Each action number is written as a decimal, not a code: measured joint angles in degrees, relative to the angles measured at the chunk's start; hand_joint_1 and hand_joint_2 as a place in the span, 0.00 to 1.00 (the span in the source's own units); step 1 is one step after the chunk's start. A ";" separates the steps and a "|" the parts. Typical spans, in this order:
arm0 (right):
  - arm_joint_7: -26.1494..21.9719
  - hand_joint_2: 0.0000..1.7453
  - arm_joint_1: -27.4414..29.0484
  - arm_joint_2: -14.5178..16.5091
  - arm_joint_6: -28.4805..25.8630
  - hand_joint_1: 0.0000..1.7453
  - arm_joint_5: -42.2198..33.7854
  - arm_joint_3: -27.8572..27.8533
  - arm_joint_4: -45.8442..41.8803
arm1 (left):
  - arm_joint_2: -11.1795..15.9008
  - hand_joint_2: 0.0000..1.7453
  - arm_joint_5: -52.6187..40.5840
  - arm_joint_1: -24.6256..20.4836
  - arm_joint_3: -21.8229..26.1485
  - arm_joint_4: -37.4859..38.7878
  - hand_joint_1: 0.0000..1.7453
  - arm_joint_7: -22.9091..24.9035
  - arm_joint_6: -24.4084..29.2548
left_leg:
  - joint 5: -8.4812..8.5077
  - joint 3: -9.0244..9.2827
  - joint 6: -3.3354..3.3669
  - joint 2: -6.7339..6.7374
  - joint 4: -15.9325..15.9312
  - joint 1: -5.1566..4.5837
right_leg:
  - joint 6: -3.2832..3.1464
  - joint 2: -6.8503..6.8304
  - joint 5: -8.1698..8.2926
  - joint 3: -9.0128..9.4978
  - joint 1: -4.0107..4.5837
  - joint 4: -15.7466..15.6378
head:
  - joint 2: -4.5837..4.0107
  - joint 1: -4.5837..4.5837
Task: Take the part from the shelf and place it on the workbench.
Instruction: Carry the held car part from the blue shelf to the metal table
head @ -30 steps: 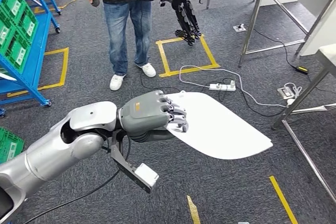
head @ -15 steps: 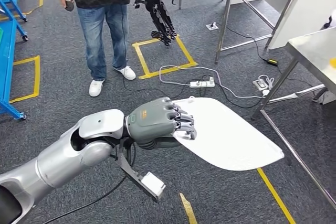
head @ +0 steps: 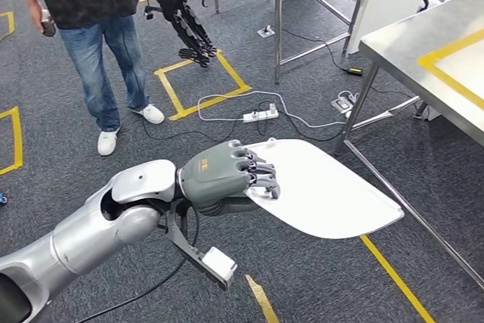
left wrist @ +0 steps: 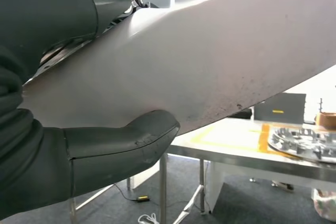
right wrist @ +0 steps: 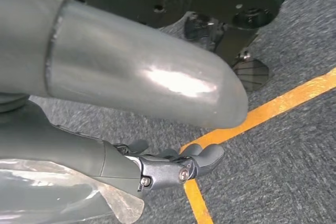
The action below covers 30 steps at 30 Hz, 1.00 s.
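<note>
My left hand (head: 225,172) grips a large flat white part (head: 320,187) by its near edge and holds it level above the carpet, fingers on top and thumb underneath. The left wrist view shows the part's pale underside (left wrist: 206,66) resting on my thumb (left wrist: 130,140). The steel workbench (head: 422,51), marked with yellow tape, stands at the right, beyond the part's far end; its top (left wrist: 233,142) lies lower than the part in the left wrist view. My right hand (right wrist: 166,166) hangs over the floor with nothing in its fingers.
A person in jeans (head: 97,43) stands at the far left, beside another dark robot (head: 182,13). A power strip with cables (head: 259,115) lies on the carpet ahead. Yellow tape (head: 394,277) crosses the floor. A round metal piece (left wrist: 305,142) lies on the workbench.
The whole picture has slid left as the camera turned right: the blue shelf has left the frame and the steel workbench has come in. My left hand still holds the white part.
</note>
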 joint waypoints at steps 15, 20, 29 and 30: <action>0.51 0.00 0.24 0.13 0.93 0.00 0.02 -0.47 0.03 | 1.15 1.00 1.63 -2.00 0.84 -0.21 1.00 0.21 -2.54 | 7.71 3.98 2.40 -1.06 -11.66 -0.07 | 2.31 1.08 -4.44 -5.50 -0.03 8.81 | 0.00 0.32; 0.50 0.00 0.23 0.10 1.02 0.00 -0.04 -0.82 0.04 | 1.22 1.00 2.00 -2.09 0.75 -0.21 1.00 0.13 -2.99 | 7.43 4.01 2.16 2.21 -11.54 -0.04 | 3.51 -1.15 -3.01 -5.75 -0.81 10.23 | 0.00 0.34; 0.52 0.00 -0.04 0.03 0.93 0.00 -0.04 -0.95 0.03 | 0.58 1.00 1.09 -2.00 0.17 -0.19 1.00 0.23 -2.38 | 3.16 2.55 -0.34 1.53 -6.07 0.13 | 0.60 -1.46 -0.19 0.08 -0.48 0.09 | 0.00 -0.04; 0.52 0.00 -0.12 0.03 0.92 0.00 -0.03 -0.96 0.03 | 0.64 1.00 1.19 -1.97 0.17 -0.19 1.00 0.21 -2.43 | 1.31 0.94 -0.40 0.41 -2.43 0.19 | 0.39 -0.84 -0.19 0.07 -0.44 0.10 | 0.00 -0.11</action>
